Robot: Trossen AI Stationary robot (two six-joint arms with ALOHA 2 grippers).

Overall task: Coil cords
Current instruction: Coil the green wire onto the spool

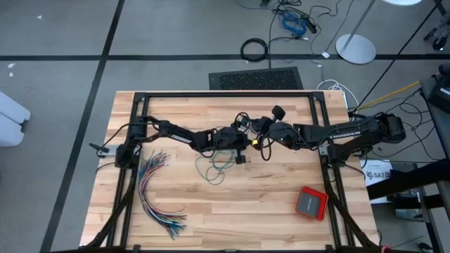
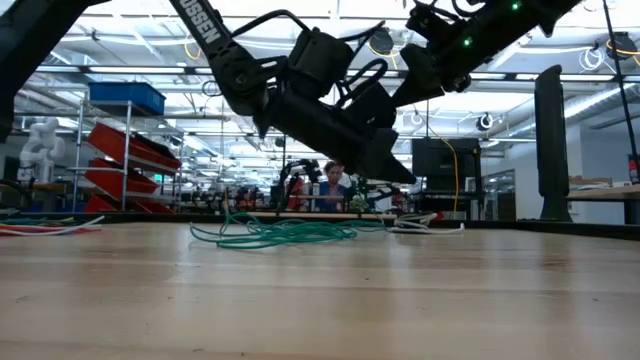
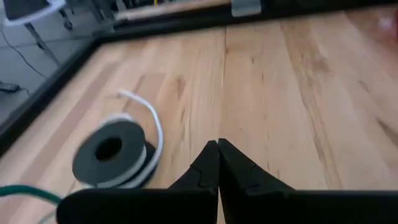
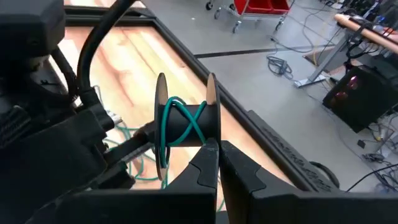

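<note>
A: Where's the teal-green cord [image 1: 214, 167]?
B: Loose loops lie at table [image 1: 281, 204] centre; one end wraps a black spool [image 4: 186, 121], its axis roughly level, held aloft.
A: Tools?
B: Right tool [image 4: 217, 149] pinches shut below the spool. Left tool [image 3: 217, 152] is closed, empty, a white-corded reel [image 3: 112, 152] at its nine o'clock.

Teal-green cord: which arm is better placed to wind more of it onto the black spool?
Right, probably: the black spool with a few turns of thin teal-green cord sits just beyond the right end effector, while the left end effector points at the wooden table.
</note>
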